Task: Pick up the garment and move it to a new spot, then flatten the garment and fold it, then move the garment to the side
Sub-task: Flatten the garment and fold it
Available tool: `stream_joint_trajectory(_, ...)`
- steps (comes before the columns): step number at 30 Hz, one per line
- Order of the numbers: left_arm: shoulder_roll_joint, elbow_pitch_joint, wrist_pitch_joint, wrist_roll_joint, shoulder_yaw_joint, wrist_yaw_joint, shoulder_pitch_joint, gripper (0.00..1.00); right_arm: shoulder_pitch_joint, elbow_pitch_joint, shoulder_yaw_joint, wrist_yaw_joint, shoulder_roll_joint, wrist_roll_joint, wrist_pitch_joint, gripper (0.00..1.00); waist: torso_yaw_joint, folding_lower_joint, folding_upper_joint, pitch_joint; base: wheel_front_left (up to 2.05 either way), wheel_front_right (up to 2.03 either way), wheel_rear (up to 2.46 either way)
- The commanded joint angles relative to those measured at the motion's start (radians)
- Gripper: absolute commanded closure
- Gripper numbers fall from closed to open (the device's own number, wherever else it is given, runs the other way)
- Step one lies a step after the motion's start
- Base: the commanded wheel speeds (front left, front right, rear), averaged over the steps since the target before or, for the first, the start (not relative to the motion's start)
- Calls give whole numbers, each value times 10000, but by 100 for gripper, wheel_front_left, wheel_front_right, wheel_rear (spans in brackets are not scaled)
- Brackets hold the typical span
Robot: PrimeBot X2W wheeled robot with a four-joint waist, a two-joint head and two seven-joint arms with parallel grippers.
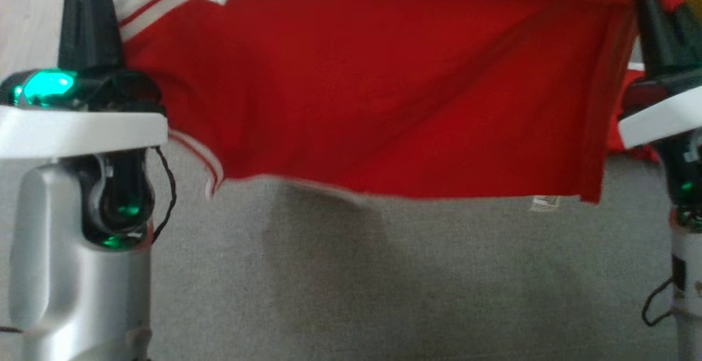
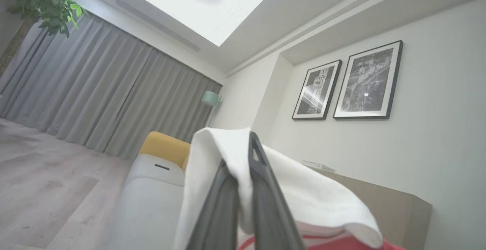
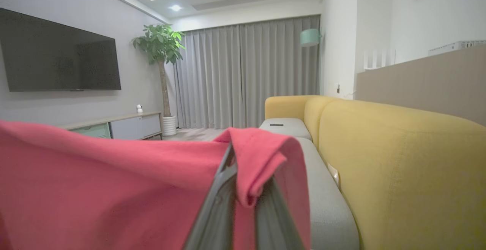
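Head view: the red-and-white shirt is cut off by the top edge, its lower hem is smeared w/ blur, and the small white label at that hem can't be read. Left wrist view: the shirt's white part drapes over the left gripper, hiding one fingertip (the other pokes clear), and the framed print is too small to make out. Right wrist view: red cloth folds over the right gripper, covering both fingertips & the pinch, and the small dark item on the grey sofa seat is too small to ID.
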Motion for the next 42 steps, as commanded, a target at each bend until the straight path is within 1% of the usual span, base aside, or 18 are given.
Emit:
stream_joint_trajectory(1,267,-533,212,-51,400,86,-652,100,-200,-526,8,-9,54,78,190,100,20,0,-1,291,0,0,0)
stream_joint_trajectory(4,588,-867,797,67,324,194,-1088,100,-374,-863,-200,-9,152,129,596,100,53,0,-1,867,0,0,0)
stream_joint_trajectory(7,939,-445,1312,158,227,136,-1899,100,-982,-645,-237,-9,251,280,800,100,22,0,-1,1620,0,0,0)
stream_joint_trajectory(11,1460,1120,1929,236,77,-158,-3622,100,-2562,435,17,-9,9,171,821,100,5,0,-1,2882,0,0,0)
stream_joint_trajectory(12,1662,1633,1965,424,8,-248,-4174,100,-3081,790,235,-9,-162,-2,767,100,19,0,-1,3202,0,0,0)
stream_joint_trajectory(14,1899,2752,1945,599,-113,-449,-5314,100,-4171,1719,583,-9,-206,-11,607,100,24,0,-1,3718,0,0,0)
stream_joint_trajectory(15,1978,3336,1882,622,-108,-520,-5935,100,-4776,2225,716,-9,-243,-54,471,100,39,0,-1,3957,0,0,0)
stream_joint_trajectory(16,2135,4401,1617,804,-147,-619,-7136,100,-6007,3300,1008,-9,-385,-186,106,100,104,0,-1,4362,0,0,0)
stream_joint_trajectory(20,2156,6179,783,919,-100,-737,-9106,100,-8184,5490,1248,-9,-442,-430,-1123,100,213,0,-1,4759,0,0,0)
stream_joint_trajectory(23,2037,7157,83,863,-79,-826,-10180,100,-9404,6822,1222,-9,-386,-514,-2138,100,341,0,-1,4946,0,0,0)
stream_joint_trajectory(24,2037,7157,83,863,-79,-826,-10180,100,-9404,6822,1222,-9,-386,-514,-2138,100,341,0,-1,4946,0,0,0)
stream_joint_trajectory(26,1972,7703,-347,890,-200,-889,-10596,100,-9905,7564,1259,-9,-366,-472,-2771,100,432,0,-1,4995,0,0,0)
stream_joint_trajectory(30,1786,8526,-922,762,-405,-978,-10660,100,-10131,8768,1407,-9,-233,35,-3808,100,586,0,-1,5015,0,0,0)
stream_joint_trajectory(32,1650,8841,-1076,685,-557,-1002,-10312,100,-9876,9332,1569,-9,-209,321,-4069,100,664,0,-1,4979,0,0,0)
stream_joint_trajectory(33,1491,9052,-1162,599,-826,-1016,-9781,100,-9480,9802,1895,-9,-220,584,-4184,100,748,0,-1,4919,0,0,0)
stream_joint_trajectory(37,1412,9064,-1240,289,-1538,-1022,-8302,100,-8419,10519,2614,-9,-252,1406,-3896,100,878,0,-1,4655,0,0,0)
stream_joint_trajectory(42,1683,8603,-1256,-80,-2358,-1023,-6170,100,-6928,10744,3630,-9,-563,2503,-3107,100,1001,0,-1,4081,0,0,0)
